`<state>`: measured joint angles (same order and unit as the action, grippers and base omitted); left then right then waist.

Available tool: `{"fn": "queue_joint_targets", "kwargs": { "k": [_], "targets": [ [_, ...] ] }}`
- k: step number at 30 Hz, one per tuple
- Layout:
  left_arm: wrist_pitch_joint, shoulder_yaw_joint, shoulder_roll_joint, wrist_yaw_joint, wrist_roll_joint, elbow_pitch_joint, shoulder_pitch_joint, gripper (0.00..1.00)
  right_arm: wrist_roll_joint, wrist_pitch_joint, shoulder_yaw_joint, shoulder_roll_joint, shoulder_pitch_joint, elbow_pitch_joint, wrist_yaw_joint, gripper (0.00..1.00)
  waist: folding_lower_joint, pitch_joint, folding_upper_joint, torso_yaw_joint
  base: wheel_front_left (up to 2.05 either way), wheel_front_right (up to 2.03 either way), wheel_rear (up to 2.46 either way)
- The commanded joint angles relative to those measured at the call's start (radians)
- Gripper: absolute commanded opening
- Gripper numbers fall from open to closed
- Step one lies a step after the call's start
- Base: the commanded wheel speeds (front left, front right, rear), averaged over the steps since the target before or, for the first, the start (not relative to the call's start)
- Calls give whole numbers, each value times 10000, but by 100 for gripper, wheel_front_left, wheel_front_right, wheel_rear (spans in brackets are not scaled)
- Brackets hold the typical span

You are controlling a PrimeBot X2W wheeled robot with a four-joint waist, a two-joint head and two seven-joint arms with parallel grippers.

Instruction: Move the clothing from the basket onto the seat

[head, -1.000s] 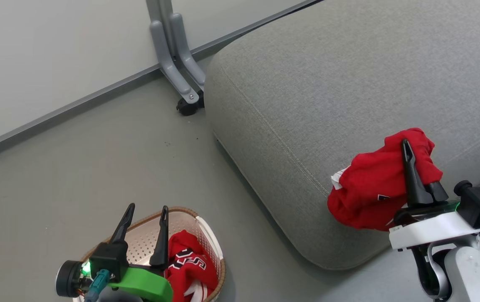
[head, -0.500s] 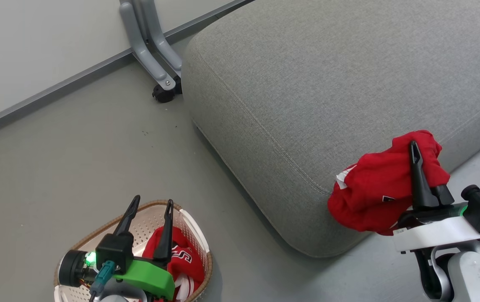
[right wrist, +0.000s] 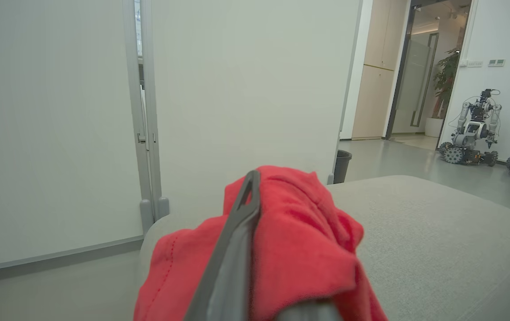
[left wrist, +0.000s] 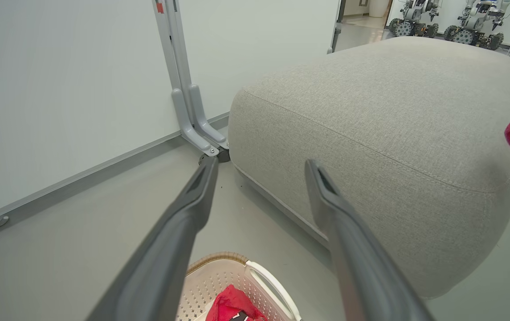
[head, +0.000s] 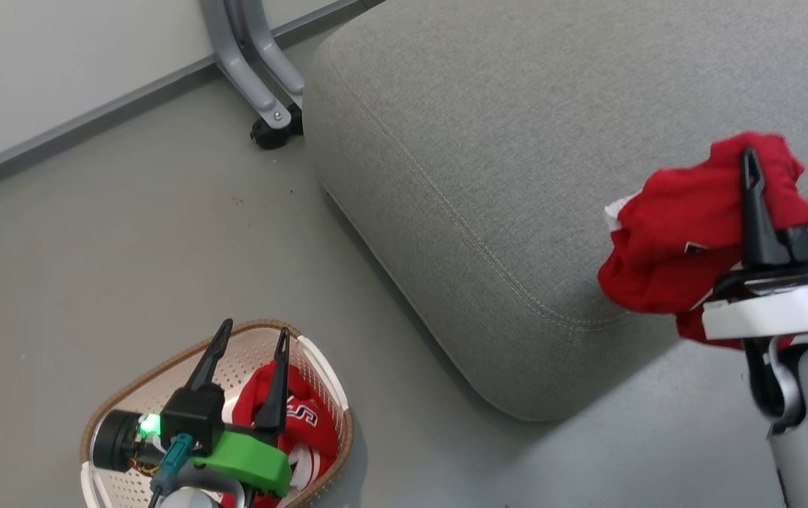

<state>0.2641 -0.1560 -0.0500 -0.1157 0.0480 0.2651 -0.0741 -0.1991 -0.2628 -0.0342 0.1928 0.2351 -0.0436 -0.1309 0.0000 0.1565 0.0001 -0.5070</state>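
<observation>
My right gripper (head: 753,162) is shut on a bunched red garment (head: 686,226) with a bit of white trim, holding it in the air over the near right edge of the grey seat (head: 516,141). In the right wrist view the red garment (right wrist: 295,249) wraps around my fingers (right wrist: 237,232). The second red garment (head: 298,416), with black letters, lies in the cream basket (head: 164,374) on the floor at lower left. My left gripper (head: 252,339) hovers open above that basket, nothing between its fingers; the basket (left wrist: 255,278) sits below them in the left wrist view.
A grey metal leg with a black caster (head: 266,130) stands at the seat's far corner by the white wall panel (head: 37,63). Grey floor (head: 128,233) lies between basket and seat. Other wheeled robots (right wrist: 473,133) stand in the room beyond.
The head camera has shifted. My right gripper has lifted the red garment higher and further over the seat. The left gripper stays open above the basket.
</observation>
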Motion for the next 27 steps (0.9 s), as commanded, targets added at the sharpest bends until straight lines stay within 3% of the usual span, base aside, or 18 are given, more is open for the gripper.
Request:
{"fn": "queue_joint_targets", "kwargs": {
  "k": [1, 11, 19, 27],
  "targets": [
    [3, -20, -139, -65, -175, -43, -281, 100, 12, -31, -87, 218, 575, -28, 3, 0, 0, 919, -1, 538, 0, 0, 0],
    [4, -557, -558, -117, -523, -556, -1692, 100, 57, -31, -570, 1603, 3951, -190, 5, 0, 0, 3024, -1, 1337, 0, 0, 0],
    [4, -862, -839, -134, -603, -692, -2462, 100, -61, -31, -1168, 2471, 6103, -1096, 5, 0, 0, 4326, -1, 1817, 0, 0, 0],
    [4, -1038, -1141, -135, -651, -617, -2956, 100, -266, -31, -1223, 2605, 7345, -2316, 5, 0, 0, 5348, -1, 2185, 0, 0, 0]
  ]
}}
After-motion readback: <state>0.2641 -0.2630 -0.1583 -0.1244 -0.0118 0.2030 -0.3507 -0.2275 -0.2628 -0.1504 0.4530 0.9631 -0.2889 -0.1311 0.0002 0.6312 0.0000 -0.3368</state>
